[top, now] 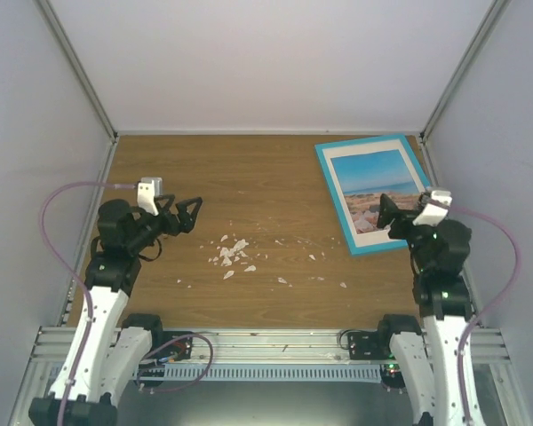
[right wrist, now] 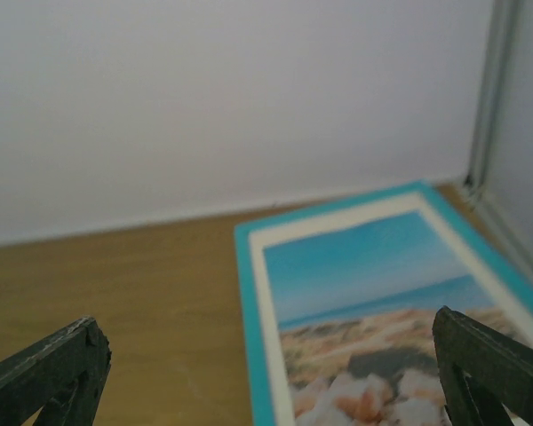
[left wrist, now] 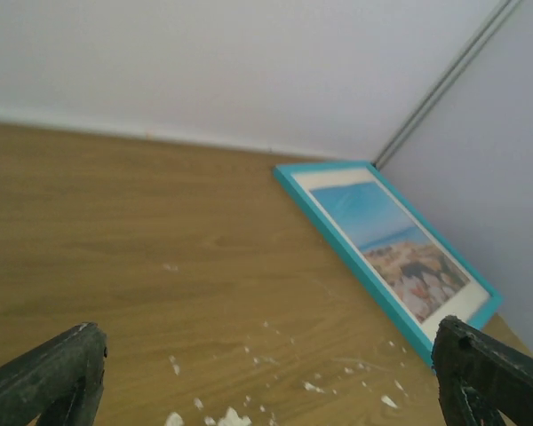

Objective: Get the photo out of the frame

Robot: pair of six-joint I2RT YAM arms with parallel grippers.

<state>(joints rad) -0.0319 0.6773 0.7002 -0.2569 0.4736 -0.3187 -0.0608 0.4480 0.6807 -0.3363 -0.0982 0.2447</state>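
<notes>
Frame (top: 362, 141) laid flat, turquoise face up, at far right corner of table (top: 249, 177). Long axis run near-to-far, far end skewed slightly left. Photo (top: 377, 182) seated inside, bordered by white mat (right wrist: 338, 224); sky end far, rocks near. Left gripper (top: 191, 213) spread wide, empty, well apart from frame. Right gripper (top: 389, 216) spread wide, empty, over frame's near end.

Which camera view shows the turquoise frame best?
The top external view: the frame shows almost whole from above, only the right gripper overlapping its near part. The left wrist view sees it obliquely; the right wrist view crops its near end.
</notes>
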